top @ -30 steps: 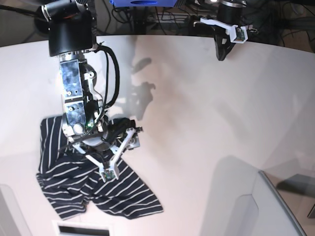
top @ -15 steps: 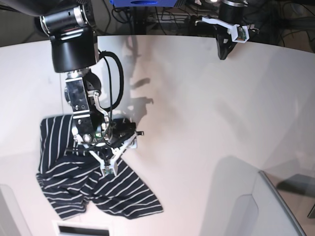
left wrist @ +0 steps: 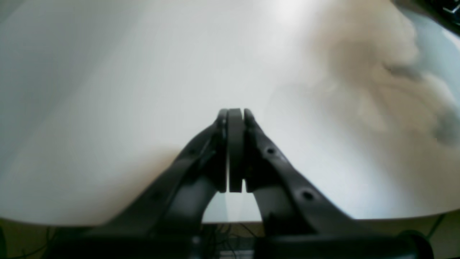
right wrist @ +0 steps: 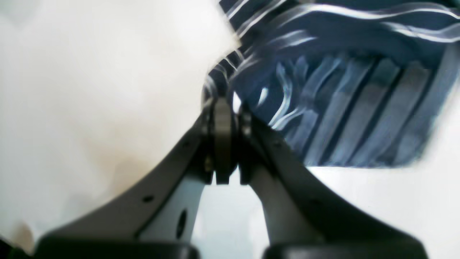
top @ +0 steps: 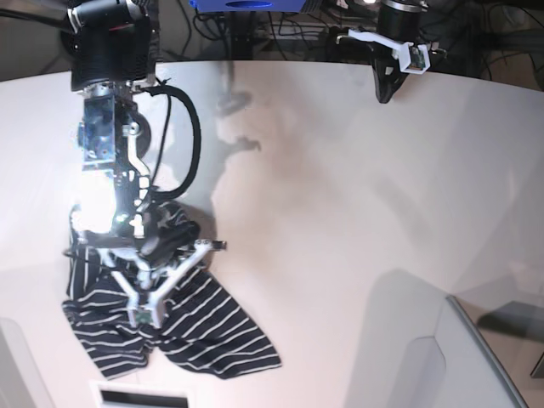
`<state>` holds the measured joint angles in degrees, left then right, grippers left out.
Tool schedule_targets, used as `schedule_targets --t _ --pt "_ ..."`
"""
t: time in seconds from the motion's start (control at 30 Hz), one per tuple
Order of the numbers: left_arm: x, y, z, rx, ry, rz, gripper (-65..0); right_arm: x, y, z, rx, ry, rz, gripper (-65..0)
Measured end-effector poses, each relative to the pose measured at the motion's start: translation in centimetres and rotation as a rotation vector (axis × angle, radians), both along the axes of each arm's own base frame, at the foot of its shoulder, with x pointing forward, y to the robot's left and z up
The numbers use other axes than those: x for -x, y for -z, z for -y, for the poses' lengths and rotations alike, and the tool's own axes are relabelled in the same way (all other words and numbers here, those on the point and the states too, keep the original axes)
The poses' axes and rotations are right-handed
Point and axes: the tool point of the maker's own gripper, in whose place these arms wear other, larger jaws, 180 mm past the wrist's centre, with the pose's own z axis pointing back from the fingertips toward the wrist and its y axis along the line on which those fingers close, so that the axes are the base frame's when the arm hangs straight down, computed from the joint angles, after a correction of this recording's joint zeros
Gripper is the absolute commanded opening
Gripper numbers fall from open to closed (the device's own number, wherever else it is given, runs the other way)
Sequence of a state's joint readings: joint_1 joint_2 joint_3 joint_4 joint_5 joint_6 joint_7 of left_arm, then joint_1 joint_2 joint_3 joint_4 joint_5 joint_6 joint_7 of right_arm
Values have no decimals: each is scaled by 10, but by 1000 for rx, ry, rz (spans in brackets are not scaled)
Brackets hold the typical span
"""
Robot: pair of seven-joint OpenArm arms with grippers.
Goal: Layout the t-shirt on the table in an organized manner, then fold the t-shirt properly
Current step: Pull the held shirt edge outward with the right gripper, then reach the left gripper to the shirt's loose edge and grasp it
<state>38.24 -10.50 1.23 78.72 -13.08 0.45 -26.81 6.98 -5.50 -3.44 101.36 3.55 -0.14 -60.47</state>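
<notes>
The t-shirt (top: 204, 331), dark navy with thin white stripes, lies crumpled near the front left of the off-white table (top: 340, 212). My right gripper (top: 167, 243) reaches down onto the shirt's upper part. In the right wrist view its jaws (right wrist: 224, 104) are shut, with a bunched edge of the t-shirt (right wrist: 323, 118) pinched at the tips. My left gripper (top: 384, 92) hangs shut and empty over the table's far edge. The left wrist view shows its fingertips (left wrist: 235, 115) pressed together above bare tabletop (left wrist: 125, 72).
A grey slanted panel (top: 442, 357) rises at the front right. A white frame (top: 140, 395) sits at the front edge just below the shirt. Cables and a blue object (top: 246, 4) lie beyond the curved far edge.
My right arm has shifted left and higher over the shirt, and its jaws have gone from wide open to shut on the fabric. The left arm has not moved.
</notes>
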Motion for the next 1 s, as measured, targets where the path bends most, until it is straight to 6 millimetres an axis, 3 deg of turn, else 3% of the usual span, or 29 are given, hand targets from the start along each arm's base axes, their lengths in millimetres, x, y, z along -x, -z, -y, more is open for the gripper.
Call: schedule_targets --t 0.17,0.3,0.4,0.5,0.63,0.73,0.83,0.93,1.0 --pt "-3 -2 -4 -11 6 7 -650 13 -55 90 54 190 126 -635" --pt "-3 -2 -4 -10 7 6 -650 31 -55 177 110 374 106 -635" --pt "-3 -2 -4 -13 16 6 -650 56 -51 223 154 483 76 -635" --pt "-8 -4 -4 -16 19 17 -650 77 -29 224 128 499 22 -635" --pt "-32 -16 0 -8 25 79 -650 131 24 206 148 446 -145 -636" --pt "-52 -21 18 22 59 68 -650 140 33 197 157 393 -128 -636" --pt "-94 -27 52 54 131 9 -650 141 35 192 166 364 -117 -636" --pt "-149 -63 93 97 218 63 -650 148 39 193 174 361 -137 -636" --pt "-180 -83 106 117 215 99 -650 149 38 196 179 367 -136 -636"
